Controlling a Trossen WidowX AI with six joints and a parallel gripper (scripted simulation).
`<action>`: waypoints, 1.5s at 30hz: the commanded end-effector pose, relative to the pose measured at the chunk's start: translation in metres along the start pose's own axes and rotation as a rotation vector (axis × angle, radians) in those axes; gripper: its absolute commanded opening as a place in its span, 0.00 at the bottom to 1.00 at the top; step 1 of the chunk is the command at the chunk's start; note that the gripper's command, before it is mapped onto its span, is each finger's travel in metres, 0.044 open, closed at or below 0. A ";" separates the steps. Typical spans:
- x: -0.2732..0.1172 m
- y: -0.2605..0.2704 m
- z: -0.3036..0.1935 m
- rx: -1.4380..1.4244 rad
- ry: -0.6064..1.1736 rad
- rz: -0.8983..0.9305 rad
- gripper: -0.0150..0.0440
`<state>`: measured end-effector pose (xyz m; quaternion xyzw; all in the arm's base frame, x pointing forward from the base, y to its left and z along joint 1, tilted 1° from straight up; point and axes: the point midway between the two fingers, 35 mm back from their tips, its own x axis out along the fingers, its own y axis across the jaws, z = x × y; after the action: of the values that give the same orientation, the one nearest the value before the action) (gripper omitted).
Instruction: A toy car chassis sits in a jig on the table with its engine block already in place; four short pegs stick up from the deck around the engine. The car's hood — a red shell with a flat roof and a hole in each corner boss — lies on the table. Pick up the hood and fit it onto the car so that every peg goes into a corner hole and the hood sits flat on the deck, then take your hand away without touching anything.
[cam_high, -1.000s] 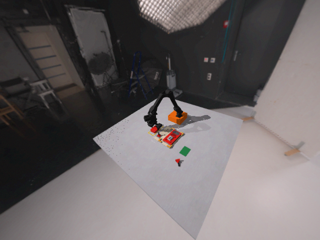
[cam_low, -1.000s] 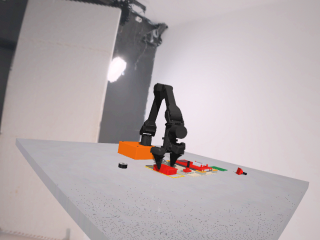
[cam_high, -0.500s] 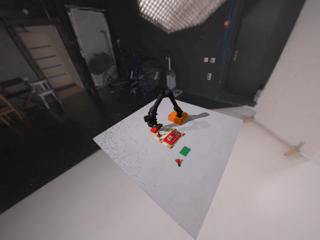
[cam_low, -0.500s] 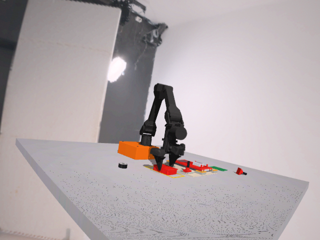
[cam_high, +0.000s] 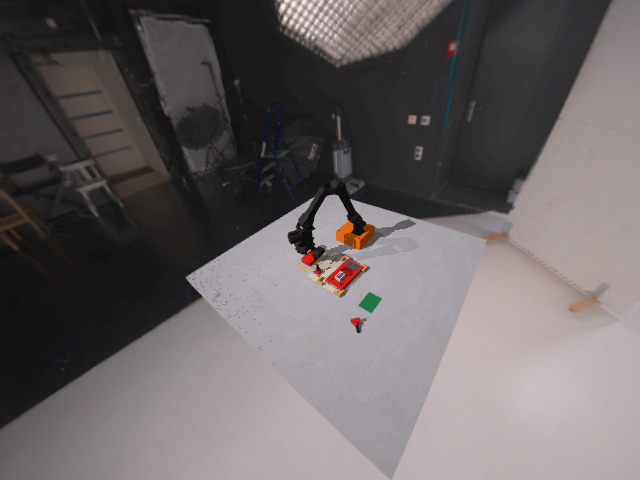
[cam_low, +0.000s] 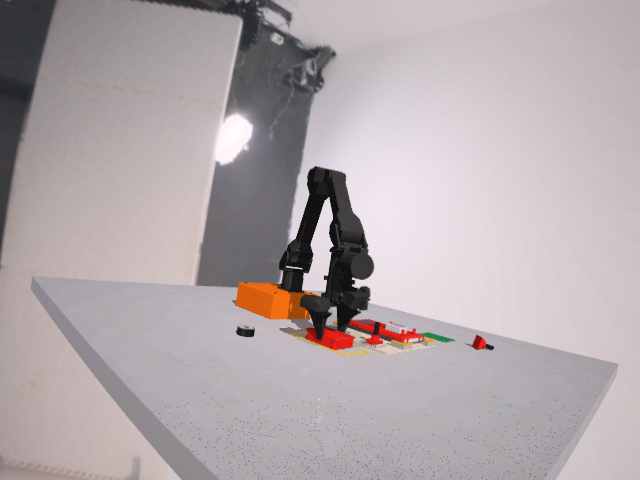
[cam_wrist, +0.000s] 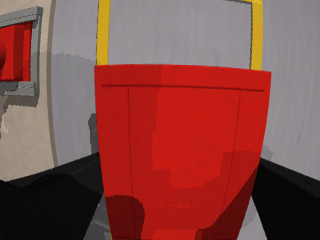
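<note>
The red hood (cam_high: 308, 258) (cam_low: 338, 341) (cam_wrist: 175, 115) lies roof up, low at the table, within a yellow outline (cam_wrist: 102, 30) (cam_low: 356, 354). My gripper (cam_low: 330, 334) (cam_wrist: 180, 157) is shut on the hood, one black finger against each long side. I cannot tell whether the hood is off the table. The red chassis (cam_high: 333, 282) (cam_low: 409, 336) sits in its jig beside the hood, with the light engine block (cam_high: 340, 276) (cam_low: 396, 327) on its deck. The pegs are too small to make out clearly, and the hood's corner holes are hidden.
A small red part with a dark post (cam_high: 317, 270) (cam_low: 374, 340) stands between hood and chassis. A green square (cam_high: 370, 302) (cam_low: 438, 337) and a red part with a black stem (cam_high: 355, 321) (cam_low: 479, 342) lie beyond the jig. A black round piece (cam_low: 245, 331) lies near the orange base (cam_low: 258, 299).
</note>
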<state>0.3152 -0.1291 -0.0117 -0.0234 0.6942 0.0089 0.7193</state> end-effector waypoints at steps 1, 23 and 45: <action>-0.010 -0.001 0.002 0.000 -0.010 -0.005 0.36; -0.095 -0.001 0.002 0.000 -0.011 -0.005 0.25; -0.091 0.085 0.033 -0.006 -0.002 0.006 0.25</action>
<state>0.3374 -0.0544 0.0795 -0.0262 0.6921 0.0178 0.7211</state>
